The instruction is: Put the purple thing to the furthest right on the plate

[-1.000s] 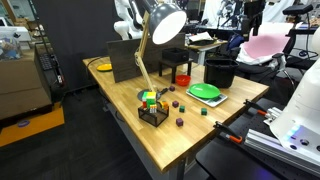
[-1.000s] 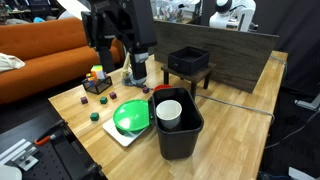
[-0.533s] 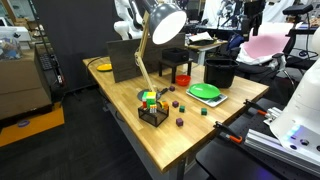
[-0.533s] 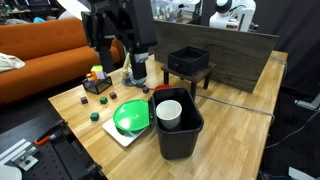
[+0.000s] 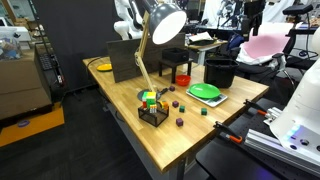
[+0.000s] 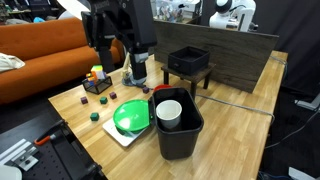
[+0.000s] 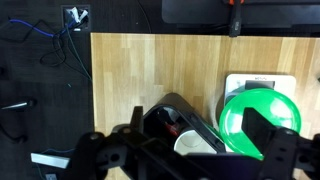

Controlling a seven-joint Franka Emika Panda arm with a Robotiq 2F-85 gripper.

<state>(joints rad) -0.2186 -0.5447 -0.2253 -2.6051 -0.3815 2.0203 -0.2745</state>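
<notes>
The bright green round plate (image 5: 205, 91) lies on a white board on the wooden table, beside the black bucket; it shows in both exterior views (image 6: 130, 117) and in the wrist view (image 7: 250, 112). Small blocks lie on the wood away from the plate, among them a purple one (image 5: 179, 122) near the table edge (image 6: 82, 100) and another dark one (image 6: 103, 100). My gripper (image 7: 200, 150) hangs high above the bucket and plate, jaws spread wide with nothing between them. In an exterior view the dark arm and gripper (image 6: 128, 50) stand behind the plate. The gripper is out of frame in the other.
A black bucket (image 6: 178, 128) holding a white cup (image 6: 169, 110) stands next to the plate. A black wire basket with coloured cubes (image 5: 152, 108), a desk lamp (image 5: 160, 25), a red cup (image 5: 182, 78), a black box (image 6: 188, 62) and a green block (image 5: 202, 112) are on the table.
</notes>
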